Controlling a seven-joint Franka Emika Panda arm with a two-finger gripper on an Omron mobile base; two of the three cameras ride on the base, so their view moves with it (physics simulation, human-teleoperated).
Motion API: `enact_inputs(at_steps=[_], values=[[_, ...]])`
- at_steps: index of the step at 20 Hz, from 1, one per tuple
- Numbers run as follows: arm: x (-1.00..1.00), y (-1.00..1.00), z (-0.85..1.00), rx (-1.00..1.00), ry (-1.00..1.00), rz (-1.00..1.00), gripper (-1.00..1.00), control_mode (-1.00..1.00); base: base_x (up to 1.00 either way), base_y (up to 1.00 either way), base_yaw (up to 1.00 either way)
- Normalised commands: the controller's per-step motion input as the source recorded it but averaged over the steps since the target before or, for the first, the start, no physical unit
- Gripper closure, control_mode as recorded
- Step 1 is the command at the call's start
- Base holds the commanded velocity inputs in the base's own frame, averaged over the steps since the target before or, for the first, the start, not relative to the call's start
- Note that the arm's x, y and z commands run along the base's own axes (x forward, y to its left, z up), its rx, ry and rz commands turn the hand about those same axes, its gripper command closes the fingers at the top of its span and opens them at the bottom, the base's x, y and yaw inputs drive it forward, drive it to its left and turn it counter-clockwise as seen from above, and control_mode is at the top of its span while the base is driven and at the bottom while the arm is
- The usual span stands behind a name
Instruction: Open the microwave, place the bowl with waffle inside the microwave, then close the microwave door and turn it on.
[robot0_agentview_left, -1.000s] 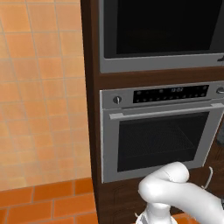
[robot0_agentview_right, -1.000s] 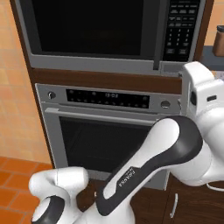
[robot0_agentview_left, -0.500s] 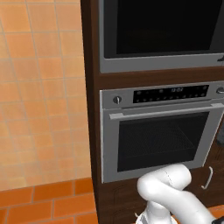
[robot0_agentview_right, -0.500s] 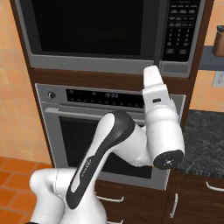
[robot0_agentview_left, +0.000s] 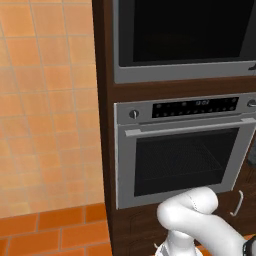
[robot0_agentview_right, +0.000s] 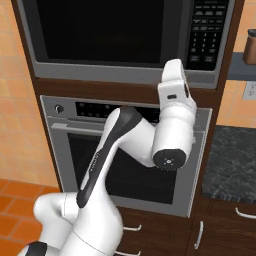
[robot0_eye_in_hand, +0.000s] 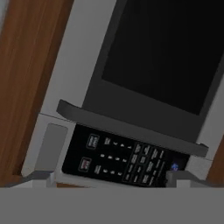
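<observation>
Gripper (robot0_eye_in_hand: 109, 177) spread wide, grasping nothing; hand raised toward microwave (robot0_agentview_right: 125, 40), facing keypad (robot0_eye_in_hand: 124, 162) and dark bar handle (robot0_eye_in_hand: 131, 127) beside microwave door (robot0_eye_in_hand: 166, 52). Likely lining up on handle for pull, since door shut and opening comes first. Arm reaches up in front of oven (robot0_agentview_right: 65, 150), which sits directly below in same dark wood cabinetry (robot0_agentview_left: 102, 100). Bowl with waffle: cannot tell where.
</observation>
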Motion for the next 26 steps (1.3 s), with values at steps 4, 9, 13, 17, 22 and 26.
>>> enact_inputs(at_steps=[4,9,13,17,22,26], values=[[0.0,-0.19,0.39,0.0,0.12,0.0,-1.0,-1.0,0.0,0.0,0.0],[0.0,-0.07,0.18,0.0,0.23,0.0,1.0,-1.0,0.0,0.0,0.0],[-0.01,0.0,0.04,0.0,0.11,0.0,1.0,-1.0,0.0,0.0,0.0],[-0.01,0.0,0.0,0.0,0.0,0.0,1.0,-1.0,0.0,0.0,0.0],[0.0,0.09,0.0,0.0,0.01,0.08,1.0,-1.0,0.0,0.0,0.0],[0.01,0.04,0.0,0.0,0.02,0.1,1.0,-1.0,0.0,0.0,0.0]])
